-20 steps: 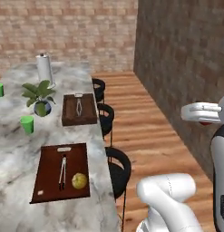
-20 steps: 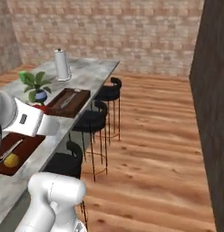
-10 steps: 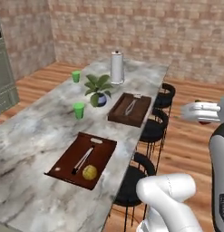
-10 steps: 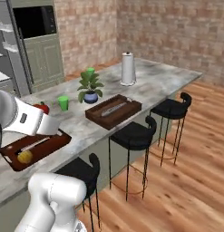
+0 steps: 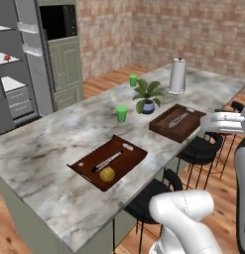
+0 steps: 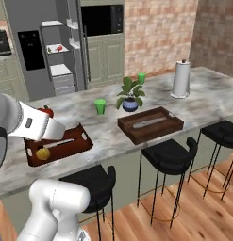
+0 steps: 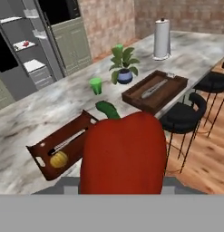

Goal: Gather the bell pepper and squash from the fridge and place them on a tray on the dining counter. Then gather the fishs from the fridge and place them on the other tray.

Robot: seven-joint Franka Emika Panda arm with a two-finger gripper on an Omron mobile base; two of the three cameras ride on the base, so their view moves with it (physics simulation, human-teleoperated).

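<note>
My gripper (image 6: 48,116) is shut on the red bell pepper (image 6: 46,111), held up in front of me, short of the dining counter (image 6: 207,94). In the hand view the bell pepper (image 7: 124,152) looms in the middle and hides the fingertips. The yellow squash (image 5: 107,173) lies in the near brown tray (image 5: 129,161) beside a slim silvery item; it shows too as the squash (image 7: 58,159) left of the pepper. A second tray (image 5: 163,126) sits farther along. The fridge (image 5: 15,74) stands open at the far left, with a small red thing (image 5: 6,58) on a shelf.
A potted plant (image 5: 148,96), two green cups (image 5: 122,113) and a paper towel roll (image 5: 177,76) stand on the counter beyond the trays. Black stools (image 6: 167,153) line the counter's near side above the wooden floor. Brick walls close the room behind.
The whole picture has swung round as the base turned: the counter now runs across the views and the open fridge has come into sight. The pepper stays in the grip.
</note>
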